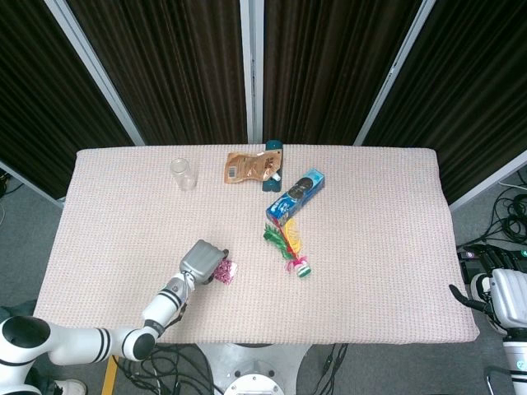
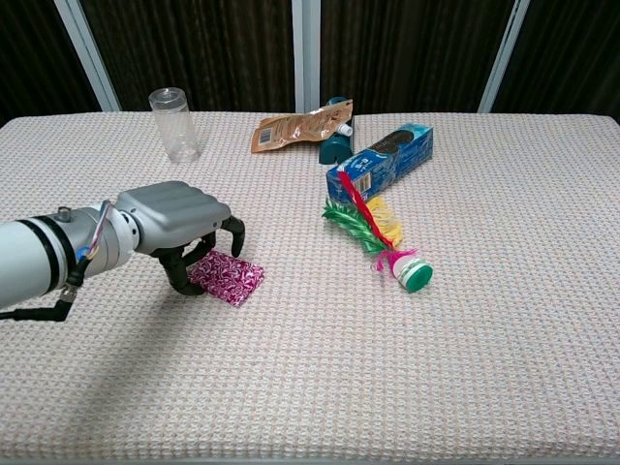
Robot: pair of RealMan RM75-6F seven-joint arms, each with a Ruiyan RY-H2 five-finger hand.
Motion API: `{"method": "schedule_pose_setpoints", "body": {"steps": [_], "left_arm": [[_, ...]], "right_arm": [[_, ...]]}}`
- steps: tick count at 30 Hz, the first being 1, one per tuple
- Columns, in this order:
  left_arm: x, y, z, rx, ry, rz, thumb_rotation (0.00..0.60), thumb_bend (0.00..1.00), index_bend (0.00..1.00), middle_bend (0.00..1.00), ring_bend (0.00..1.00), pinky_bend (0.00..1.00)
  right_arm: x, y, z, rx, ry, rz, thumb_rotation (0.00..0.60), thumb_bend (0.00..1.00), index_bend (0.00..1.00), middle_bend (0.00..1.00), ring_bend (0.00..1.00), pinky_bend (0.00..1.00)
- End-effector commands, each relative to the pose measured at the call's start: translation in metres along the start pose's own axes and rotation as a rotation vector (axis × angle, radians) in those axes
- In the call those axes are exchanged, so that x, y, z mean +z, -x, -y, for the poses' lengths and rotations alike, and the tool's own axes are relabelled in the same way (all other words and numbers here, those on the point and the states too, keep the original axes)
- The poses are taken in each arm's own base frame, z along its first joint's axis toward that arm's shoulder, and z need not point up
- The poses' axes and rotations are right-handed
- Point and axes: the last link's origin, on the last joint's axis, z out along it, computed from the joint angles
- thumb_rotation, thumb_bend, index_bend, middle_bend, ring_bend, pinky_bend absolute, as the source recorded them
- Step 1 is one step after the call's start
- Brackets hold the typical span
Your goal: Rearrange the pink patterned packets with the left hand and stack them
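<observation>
The pink patterned packets (image 2: 234,277) lie as one small pile on the woven table cloth, front left; in the head view the pink packets (image 1: 225,270) peek out to the right of my left hand (image 1: 202,260). In the chest view my left hand (image 2: 174,221) arches over the pile's left end. Its fingertips (image 2: 235,232) curl down at the far edge and the thumb presses at the near left edge, open around it low on the cloth. My right hand (image 1: 501,298) hangs off the table's right edge, its fingers too hidden to judge.
A clear plastic jar (image 2: 174,124) stands at the back left. A brown pouch (image 2: 300,127) and a teal bottle (image 2: 332,145) lie at the back centre. A blue biscuit box (image 2: 380,162) and a feathered shuttlecock (image 2: 380,235) lie right of the packets.
</observation>
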Motion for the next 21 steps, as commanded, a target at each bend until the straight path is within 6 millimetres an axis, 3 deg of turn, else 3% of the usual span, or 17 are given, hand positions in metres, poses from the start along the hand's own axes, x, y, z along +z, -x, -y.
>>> {"method": "schedule_pose_setpoints", "body": {"steps": [1, 4, 8, 14, 17, 21], "left_arm": [[-0.002, -0.007, 0.005, -0.034, -0.015, -0.028, 0.600, 0.26, 0.40, 0.85, 0.83, 0.92], [-0.008, -0.021, 0.026, -0.134, -0.094, -0.119, 0.600, 0.26, 0.40, 0.83, 0.82, 0.92], [-0.028, -0.033, 0.080, -0.253, -0.257, -0.265, 0.600, 0.26, 0.40, 0.74, 0.71, 0.89], [-0.079, -0.028, 0.152, -0.281, -0.455, -0.412, 0.600, 0.26, 0.38, 0.48, 0.40, 0.53], [-0.110, -0.019, 0.174, -0.267, -0.516, -0.447, 0.600, 0.25, 0.36, 0.33, 0.26, 0.37], [-0.146, -0.006, 0.186, -0.286, -0.580, -0.473, 0.600, 0.25, 0.35, 0.29, 0.23, 0.32]], "right_arm": [[0.000, -0.001, 0.000, -0.001, 0.000, -0.003, 0.477, 0.13, 0.24, 0.20, 0.14, 0.14], [0.000, -0.003, -0.002, -0.004, 0.006, -0.010, 0.484, 0.13, 0.24, 0.20, 0.14, 0.14], [0.001, -0.006, -0.006, 0.000, 0.010, -0.014, 0.484, 0.13, 0.23, 0.20, 0.14, 0.14], [0.007, -0.005, -0.009, 0.038, -0.013, -0.011, 0.480, 0.13, 0.23, 0.20, 0.12, 0.14], [0.010, -0.006, -0.011, 0.043, -0.020, -0.019, 0.483, 0.13, 0.21, 0.19, 0.11, 0.14], [0.011, -0.006, -0.008, 0.047, -0.038, -0.029, 0.482, 0.13, 0.21, 0.19, 0.11, 0.14]]}}
